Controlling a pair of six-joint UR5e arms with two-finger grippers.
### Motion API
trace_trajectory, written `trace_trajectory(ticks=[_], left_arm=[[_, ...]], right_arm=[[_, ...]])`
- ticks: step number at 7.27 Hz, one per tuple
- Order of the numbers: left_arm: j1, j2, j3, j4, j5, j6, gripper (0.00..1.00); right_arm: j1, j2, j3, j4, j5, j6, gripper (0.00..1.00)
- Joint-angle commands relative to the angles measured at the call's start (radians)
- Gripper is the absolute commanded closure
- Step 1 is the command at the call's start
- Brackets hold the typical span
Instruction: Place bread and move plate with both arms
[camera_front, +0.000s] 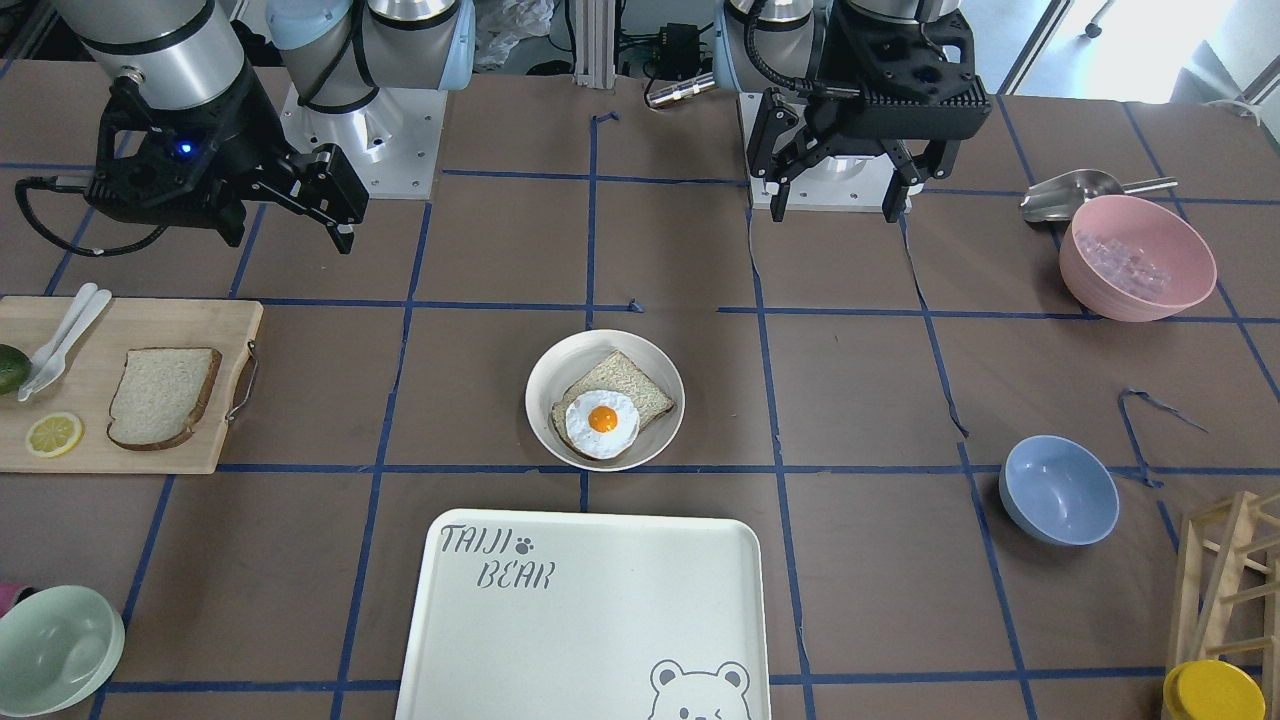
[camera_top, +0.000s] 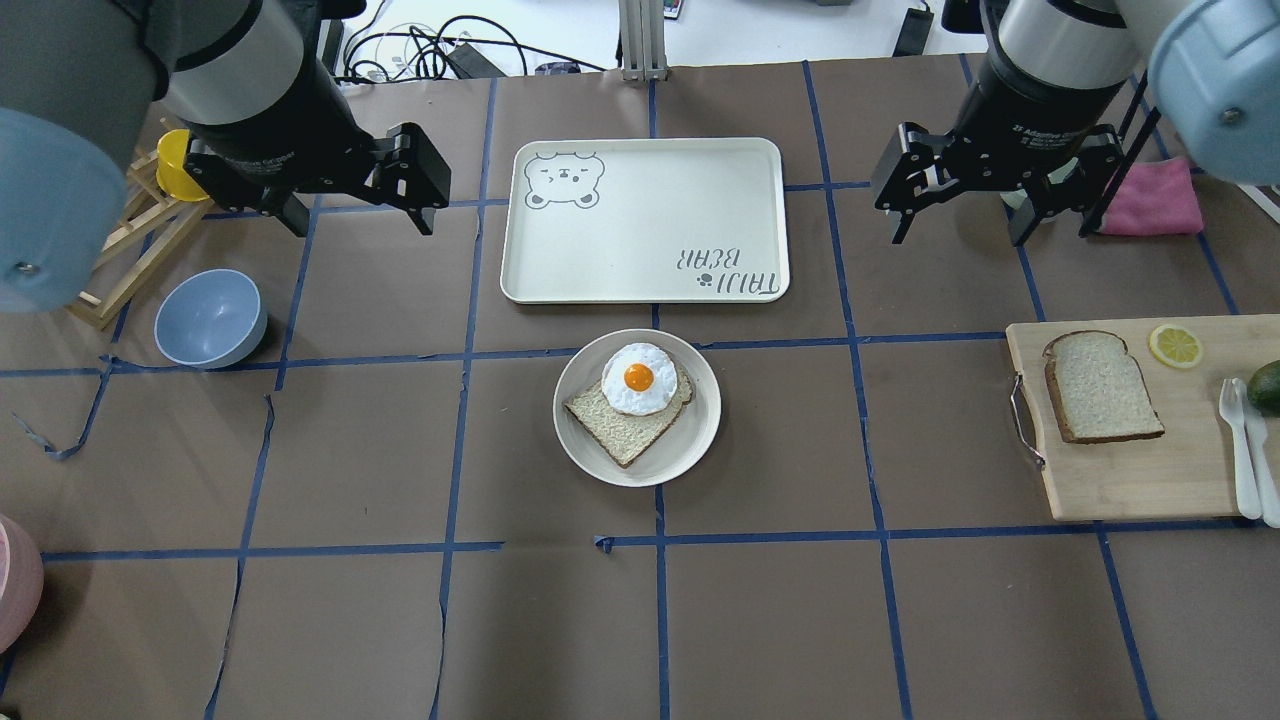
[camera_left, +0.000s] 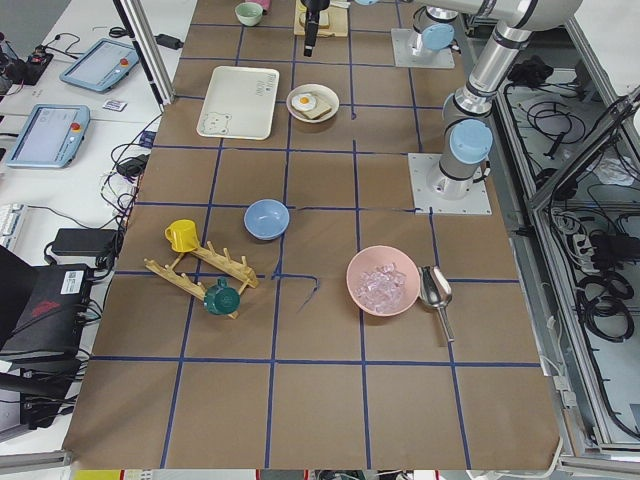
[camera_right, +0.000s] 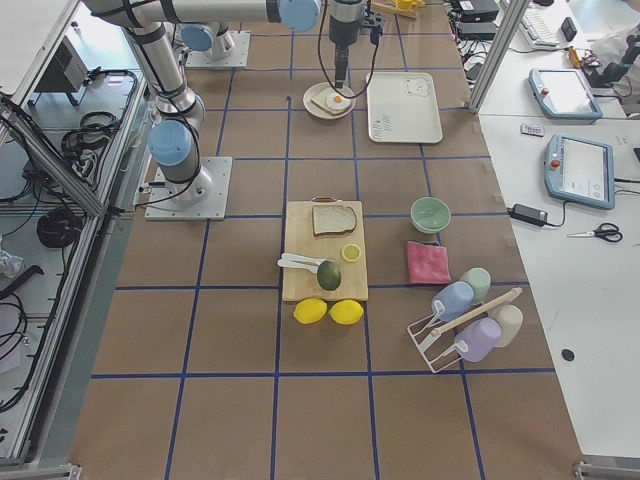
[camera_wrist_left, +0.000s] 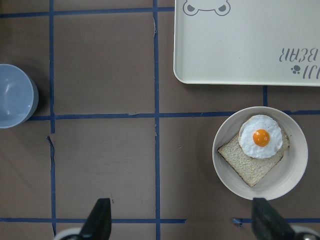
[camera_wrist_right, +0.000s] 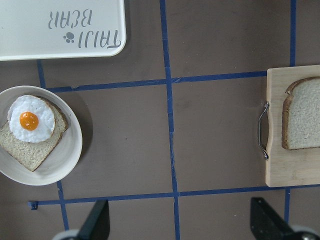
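- While both arms hang above the counter, nothing is held: the right claw has its jaws spread wide and empty, and the left claw is equally wide and empty.
- Lying flat on the wooden board on the robot's right side is the bread, near the board's metal handle and apart from the lemon slice. The right claw is the nearer one, though well apart from it.
- Bread like this looks light, soft and floppy. A hard pinch would likely crush the crumb, so a gentle hold across two opposite crust edges seems best, since the crust is the firmest part.
- Because it lies flat, a finger must probably slide under or press in at an edge; the straight side facing the handle looks most reachable.
- Mid-counter sits the plate, just beside the bear tray, holding a slice topped with a fried egg.
- It looks stiff, smooth and light. I would take the raised rim on opposite bare sides, one claw each, and keep it level so the contents do not slide.
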Motion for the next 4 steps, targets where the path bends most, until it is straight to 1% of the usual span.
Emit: trace_trajectory(ticks=[1, 4], left_arm=[[0.000, 0.000, -0.001, 0.000, 0.000, 0.000, 0.00], [0.000, 0.000, -0.001, 0.000, 0.000, 0.000, 0.00]], right_arm=[[0.000, 0.001, 0.002, 0.000, -0.003, -0.001, 0.00], [-0.002, 0.005, -0.001, -0.002, -0.001, -0.002, 0.00]])
